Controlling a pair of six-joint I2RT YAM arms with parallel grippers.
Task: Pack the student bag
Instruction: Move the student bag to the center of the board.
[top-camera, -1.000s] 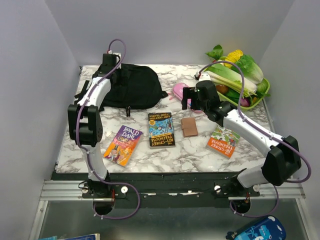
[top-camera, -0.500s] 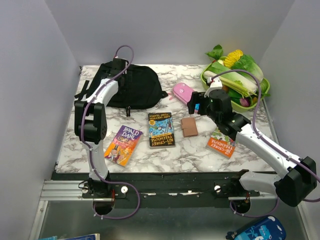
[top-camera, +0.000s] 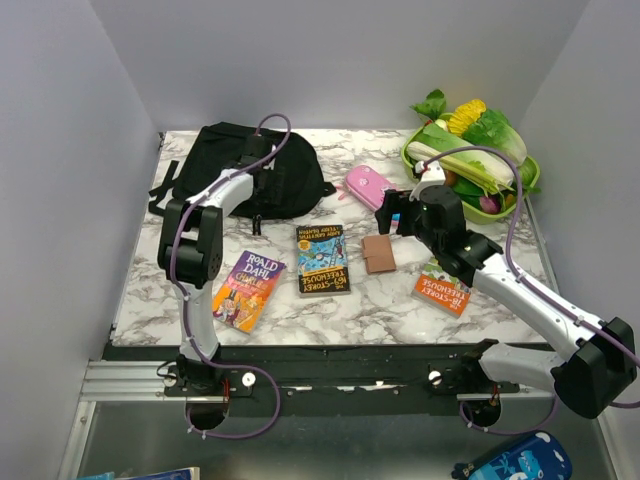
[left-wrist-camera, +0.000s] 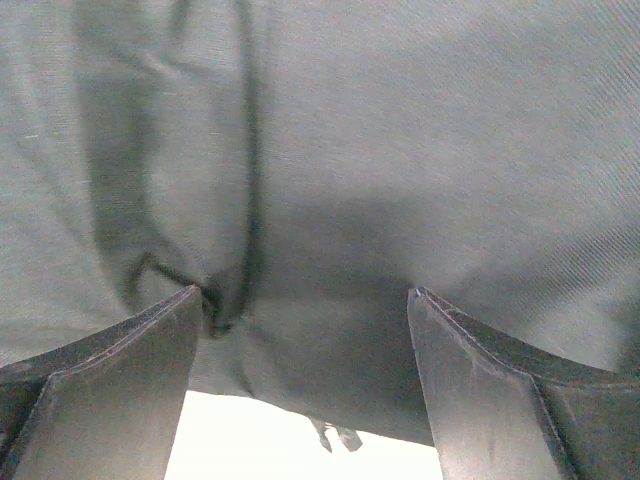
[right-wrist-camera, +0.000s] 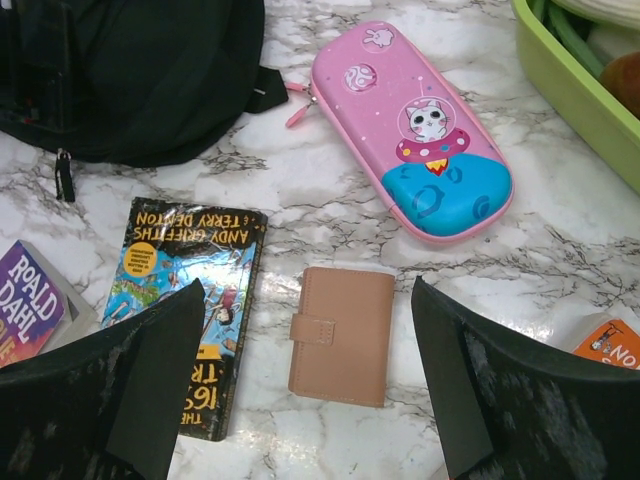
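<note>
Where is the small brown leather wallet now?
Top view: the brown leather wallet lies mid-table, right of the blue paperback, just nearer than the pink pencil case.

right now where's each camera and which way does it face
Top external: above and behind, looking down on the table; left arm, right arm show.
Left wrist: pressed against the backpack; open jaws at bottom.
Right wrist: above the table, facing down at wallet, pencil case; open jaws.
Shared by top and right wrist: wallet, pencil case, backpack.
</note>
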